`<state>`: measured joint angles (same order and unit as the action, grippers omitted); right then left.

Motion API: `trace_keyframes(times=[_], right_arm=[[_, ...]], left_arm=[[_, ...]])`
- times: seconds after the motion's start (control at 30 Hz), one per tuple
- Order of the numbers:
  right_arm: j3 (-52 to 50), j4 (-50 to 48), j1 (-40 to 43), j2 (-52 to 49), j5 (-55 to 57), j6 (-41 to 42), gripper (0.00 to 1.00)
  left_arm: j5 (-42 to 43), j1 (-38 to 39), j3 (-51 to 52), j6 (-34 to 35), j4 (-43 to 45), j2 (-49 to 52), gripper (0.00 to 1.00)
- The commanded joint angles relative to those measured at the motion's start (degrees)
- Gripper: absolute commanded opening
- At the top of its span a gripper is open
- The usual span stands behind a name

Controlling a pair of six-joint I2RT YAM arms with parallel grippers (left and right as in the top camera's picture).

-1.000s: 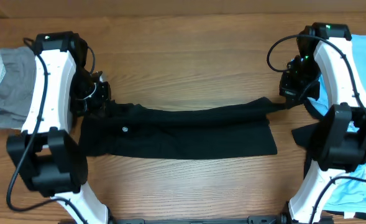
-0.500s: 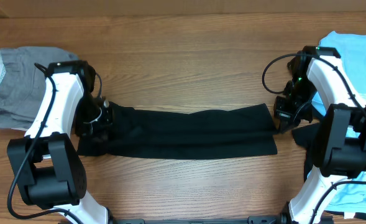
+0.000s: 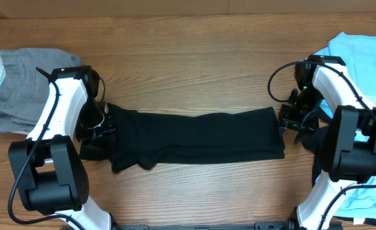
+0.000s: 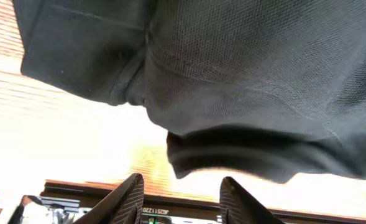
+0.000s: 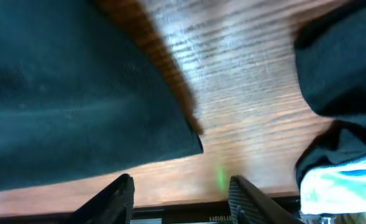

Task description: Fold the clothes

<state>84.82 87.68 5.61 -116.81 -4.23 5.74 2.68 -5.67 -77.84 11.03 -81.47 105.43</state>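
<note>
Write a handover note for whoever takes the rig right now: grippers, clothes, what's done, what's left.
Left gripper: open, empty, at the left end of the black T-shirt.
Right gripper: open, empty, just off the shirt's right end.
Black T-shirt: lies mid-table as a long band folded lengthwise; its lower left edge is rumpled.
Grey garments: in a pile at the table's left.
Light blue tee: at the right edge, partly under the right arm, looks unfolded.
Done: the lengthwise fold.
Left: probably fold the band end to end, then the blue tee.
</note>
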Motion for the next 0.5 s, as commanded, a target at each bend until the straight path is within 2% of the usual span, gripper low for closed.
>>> trace_keyframes(times=[0.0, 0.13, 0.27, 0.33, 0.47], right_arm=[[-0.22, -1.7, 0.26, 1.75, -2.25, -5.05, 0.6], [-0.5, -4.15, 0.26, 1.75, -8.07, -12.07, 0.63], [-4.07, -7.08, 0.26, 1.75, -8.09, -11.93, 0.66], [-7.19, -9.44, 0.26, 1.73, -8.02, -11.28, 0.66], [-9.97, -12.48, 0.26, 1.73, -8.09, -10.21, 0.69]], left_arm=[[0.2, -0.42, -6.49, 0.79, -0.9, -0.59, 0.42], [4.98, 0.11, -12.07, -0.31, -1.2, -0.61, 0.43], [7.13, 1.18, -11.13, -0.61, -3.32, -0.59, 0.41], [12.0, 3.72, -10.43, -5.18, -4.42, -0.61, 0.38], [11.02, 11.91, -10.38, -8.74, -1.95, -0.61, 0.48]])
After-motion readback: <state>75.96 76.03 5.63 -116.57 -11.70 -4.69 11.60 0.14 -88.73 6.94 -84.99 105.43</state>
